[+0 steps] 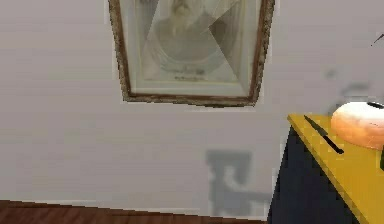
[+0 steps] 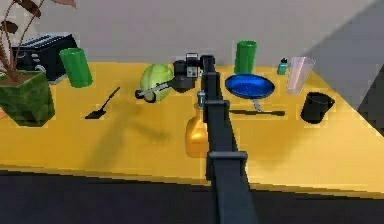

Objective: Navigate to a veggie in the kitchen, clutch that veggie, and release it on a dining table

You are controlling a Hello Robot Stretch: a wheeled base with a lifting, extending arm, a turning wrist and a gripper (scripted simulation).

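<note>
A round pale-green veggie [image 2: 154,78], like a head of lettuce, lies on the yellow table [image 2: 120,140] just left of the middle. My arm [image 2: 222,150] rises from the arm side view's bottom edge across the table. Its gripper [image 2: 170,84] reaches from the right across the veggie's front, with the dark body just behind it. The veggie rests on the tabletop at the fingers, so I cannot tell whether the gripper holds anything.
A potted plant [image 2: 25,95], black toaster [image 2: 45,55], green cup [image 2: 75,67] and black spatula [image 2: 103,103] stand left of the veggie. To the right are a second green cup [image 2: 245,55], blue pan [image 2: 248,88], glass [image 2: 299,73] and black mug [image 2: 317,106]. Ahead hangs a framed picture [image 1: 190,50].
</note>
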